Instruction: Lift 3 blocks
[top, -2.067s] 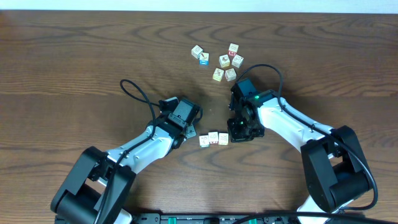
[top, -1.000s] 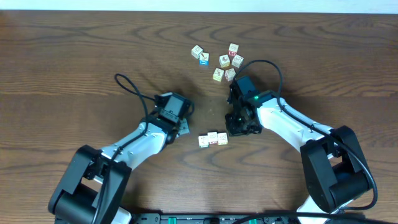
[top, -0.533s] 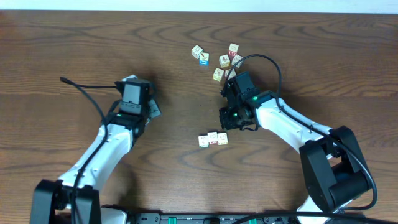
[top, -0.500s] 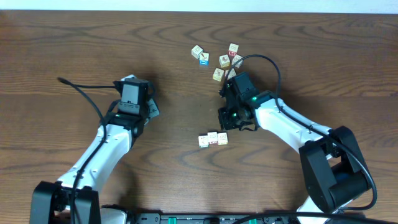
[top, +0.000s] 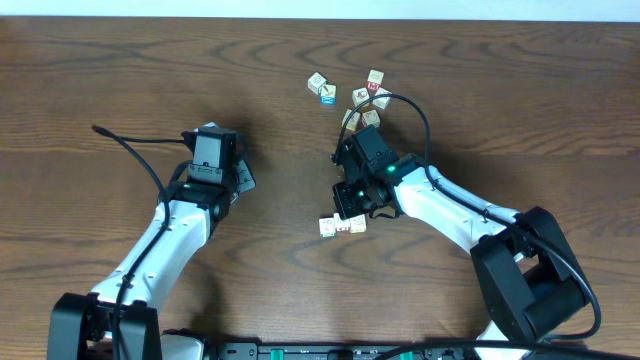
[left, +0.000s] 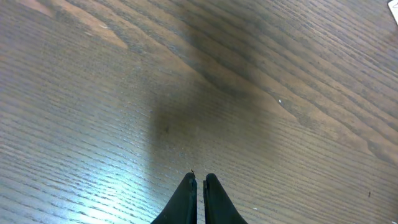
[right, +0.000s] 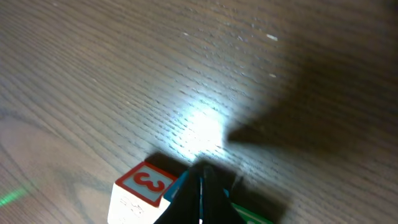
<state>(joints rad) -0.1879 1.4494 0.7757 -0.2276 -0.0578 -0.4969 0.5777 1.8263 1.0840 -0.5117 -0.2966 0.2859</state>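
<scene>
Inspection finding: the row of 3 blocks (top: 343, 224) lies flat on the table (top: 120, 60), about mid-way between its left and right edges and somewhat toward the near edge. All 3 are touching side by side, and none is raised.

The right gripper (right: 200, 182) is closed tight and nothing is held. In the right wrist view its tips are poised just over the row, between the reddish block (right: 142, 188), marked with a numeral 3, and the green-edged block (right: 252, 214). Whether the tips touch the row cannot be told.

The left gripper (left: 199, 183) is likewise closed and empty, set over bare wood well to the left of the row.

A cluster of other picture cubes (top: 360, 97) is noted toward the far edge, apart from the row.

The step in hand is judged to be the straightening of the row with the closed right tips, before any grasp. For the next move, the right jaws would need to stay closed and the middle block be nudged into line, so that it is not squeezed out.
</scene>
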